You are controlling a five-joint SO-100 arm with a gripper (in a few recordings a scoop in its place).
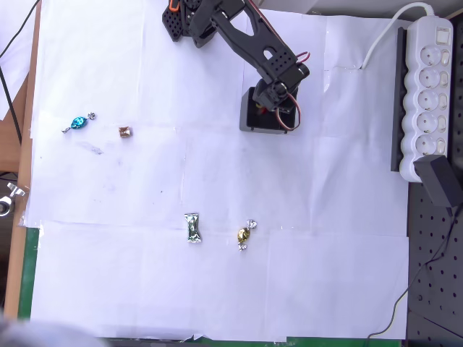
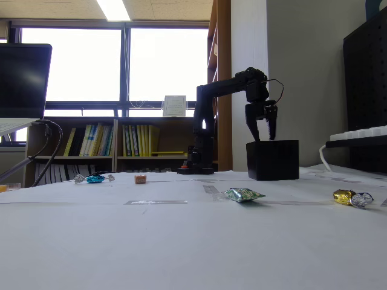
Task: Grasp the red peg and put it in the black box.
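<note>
Green foil-wrapped candy (image 2: 243, 194) lies nearest the fixed camera, mid-table. Toward the far edge, the black two-finger gripper (image 2: 262, 130) hangs over the square black plastic box (image 2: 272, 160), jaws parted and apparently empty. Release seems in hand; the red peg cannot be made out, so withdrawal is judged next.

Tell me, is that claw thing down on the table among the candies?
No, in the fixed view the gripper hangs just above the black box, away from the candies.

One black box (image 1: 266, 116) sits directly under the hand (image 2: 262, 134). Four wrapped candies lie on the desk (image 1: 325, 217), all well apart from the hand: one blue (image 1: 78, 122), one brown-copper (image 1: 124, 131), one green (image 1: 192, 228), one gold (image 1: 244, 235)
</note>
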